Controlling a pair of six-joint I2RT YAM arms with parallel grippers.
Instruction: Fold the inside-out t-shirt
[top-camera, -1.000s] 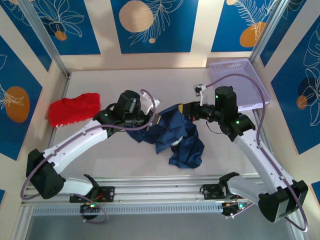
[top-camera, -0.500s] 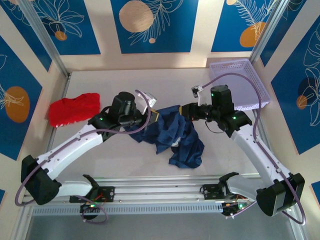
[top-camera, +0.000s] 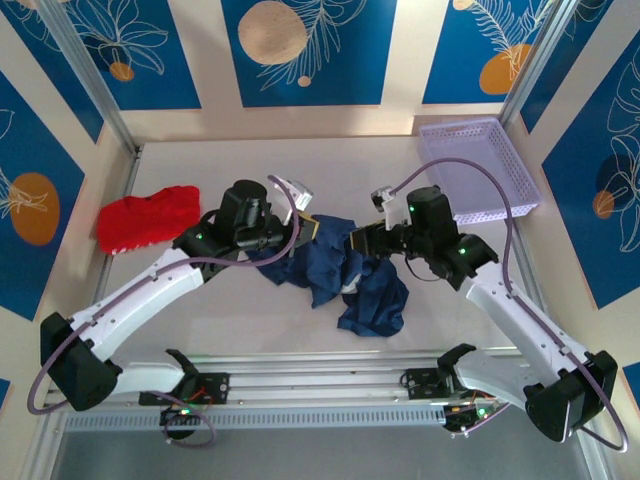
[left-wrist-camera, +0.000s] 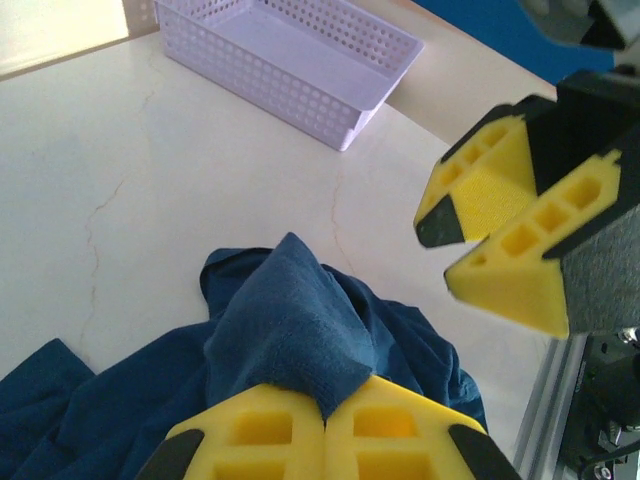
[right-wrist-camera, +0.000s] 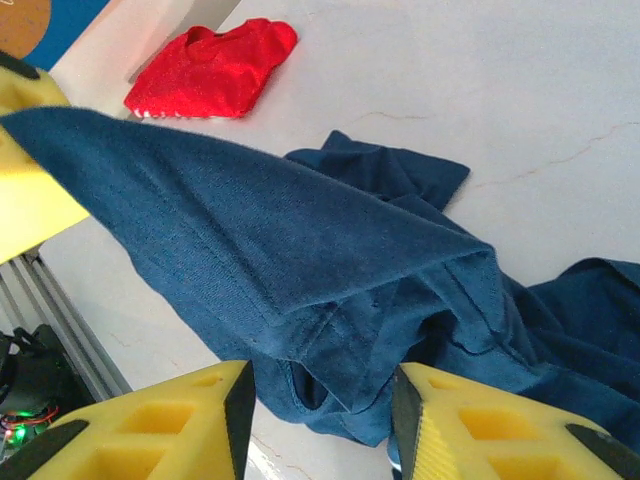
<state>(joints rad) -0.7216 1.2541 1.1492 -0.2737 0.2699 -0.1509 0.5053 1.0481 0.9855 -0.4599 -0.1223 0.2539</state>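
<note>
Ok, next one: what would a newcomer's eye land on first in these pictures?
First, the crumpled navy t-shirt in the middle of the scene, with both arms reaching in over it. The left claw is shut on a raised peak of the cloth, and the right claw stands open right beside that fold. Next come the bright red garment at the left edge and the lavender basket at the far right.

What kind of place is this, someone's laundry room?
Probably a robotics lab test booth, not a home: left arm and right arm bolted to a metal rail, printed blue backdrop panels around the table, a navy t-shirt and lavender basket staged.
</note>
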